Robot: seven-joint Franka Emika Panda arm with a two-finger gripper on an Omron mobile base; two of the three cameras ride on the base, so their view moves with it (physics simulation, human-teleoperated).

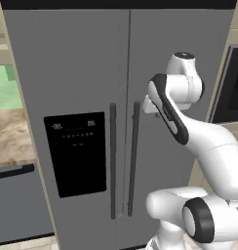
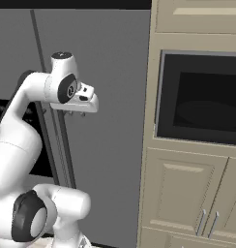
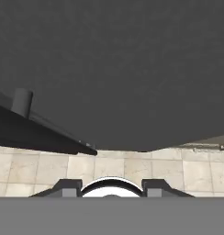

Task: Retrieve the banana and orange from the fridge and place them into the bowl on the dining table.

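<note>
From the left base view, the fridge (image 1: 91, 73) stands straight ahead with both doors shut, a black dispenser panel (image 1: 77, 154) on its left door and two long dark handles (image 1: 112, 166) side by side down the middle. The arm bends up from the lower right, and its hand sits close against the right door, just beside the top of the right handle. A strip of marbled counter (image 1: 11, 136) shows to the left of the fridge. From the right base view, the gripper (image 2: 75, 114) points downward in front of the fridge's grey door (image 2: 110, 121), near the handle (image 2: 66, 145); a built-in oven (image 2: 199, 101) sits in beige cabinets to the right. In the hand view, the two finger tips (image 3: 68, 187) stand apart with nothing between them, only tiled floor (image 3: 40, 170) below and the dark fridge face (image 3: 123, 69) above.
</note>
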